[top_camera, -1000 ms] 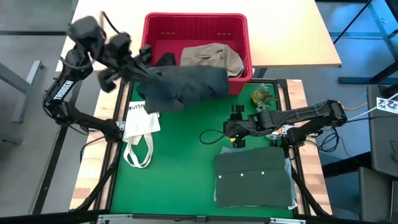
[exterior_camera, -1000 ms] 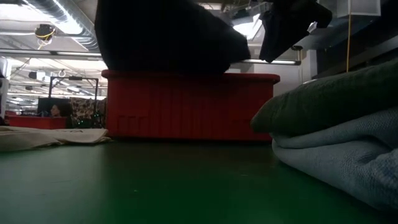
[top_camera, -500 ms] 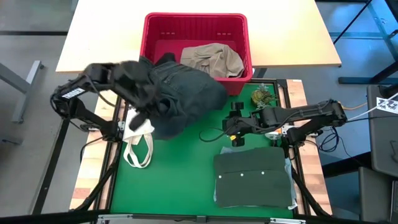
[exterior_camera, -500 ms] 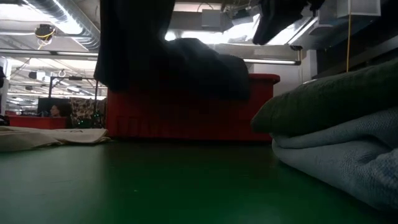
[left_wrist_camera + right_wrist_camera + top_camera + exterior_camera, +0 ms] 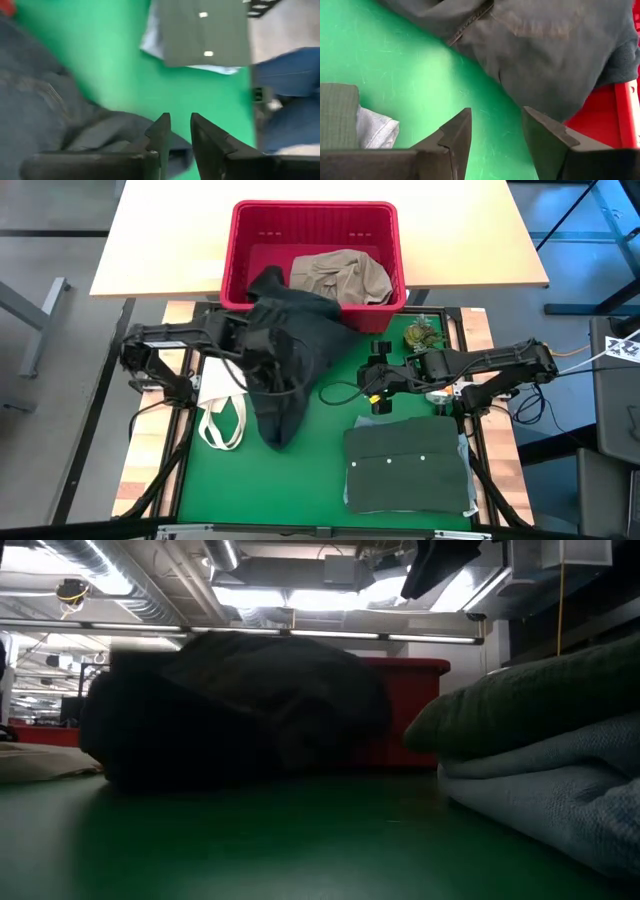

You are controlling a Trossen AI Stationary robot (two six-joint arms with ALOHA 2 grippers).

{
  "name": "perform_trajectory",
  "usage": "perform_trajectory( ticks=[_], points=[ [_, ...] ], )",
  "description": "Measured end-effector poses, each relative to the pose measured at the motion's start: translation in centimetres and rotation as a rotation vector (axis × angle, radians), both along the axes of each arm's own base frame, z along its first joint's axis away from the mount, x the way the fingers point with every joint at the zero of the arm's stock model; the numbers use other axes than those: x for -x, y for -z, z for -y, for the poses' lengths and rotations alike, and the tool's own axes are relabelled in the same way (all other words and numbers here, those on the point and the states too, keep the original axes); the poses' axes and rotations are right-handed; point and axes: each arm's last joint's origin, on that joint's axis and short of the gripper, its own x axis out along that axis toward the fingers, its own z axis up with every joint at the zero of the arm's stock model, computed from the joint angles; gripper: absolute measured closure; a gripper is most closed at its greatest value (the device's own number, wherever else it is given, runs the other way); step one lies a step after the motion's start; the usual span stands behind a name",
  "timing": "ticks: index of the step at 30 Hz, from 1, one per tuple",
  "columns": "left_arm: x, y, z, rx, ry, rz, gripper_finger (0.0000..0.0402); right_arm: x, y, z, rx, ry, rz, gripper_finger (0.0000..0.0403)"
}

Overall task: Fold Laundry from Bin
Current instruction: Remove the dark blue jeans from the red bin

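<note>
Fingers of the left gripper (image 5: pixel 177 132) stand slightly parted, gripping nothing, above the dark garment (image 5: pixel 285 360), which looks limp and heavy, best pinched at a hem.

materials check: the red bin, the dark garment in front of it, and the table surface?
Bin: looks like rigid moulded plastic, slightly glossy, slotted walls, thick rim.
Dark garment: soft heavy woven cloth, matte; it slumps in folds, stitched seam visible. Possibly denim, can't confirm.
Table surface: green matte mat, fine scuffs; material unclear.
</note>
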Motion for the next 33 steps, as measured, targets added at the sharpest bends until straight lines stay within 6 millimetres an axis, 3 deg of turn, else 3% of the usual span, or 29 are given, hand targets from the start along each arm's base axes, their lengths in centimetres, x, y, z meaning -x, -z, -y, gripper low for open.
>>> perform_trajectory(
  ticks=[7, 19, 26, 33],
  points=[
    [-0.8, 0.7, -2.5, -0.092, -0.133, -0.022, 0.0304, 0.0, 0.0, 0.0, 0.0, 0.0, 0.0, 0.0229],
    [4.4, -2.2, -8.1, -0.15, -0.389, 0.019, 0.0314, 0.0, 0.0, 0.0, 0.0, 0.0, 0.001, 0.0229],
    [5.7, -1.9, -10.7, -0.324, -0.518, -0.081, 0.0312, 0.0, 0.0, 0.0, 0.0, 0.0, 0.001, 0.0229],
    [7.4, -1.4, -13.2, -0.331, -0.626, -0.199, 0.0267, 0.0, 0.0, 0.0, 0.0, 0.0, 0.001, 0.0229]
  ],
)
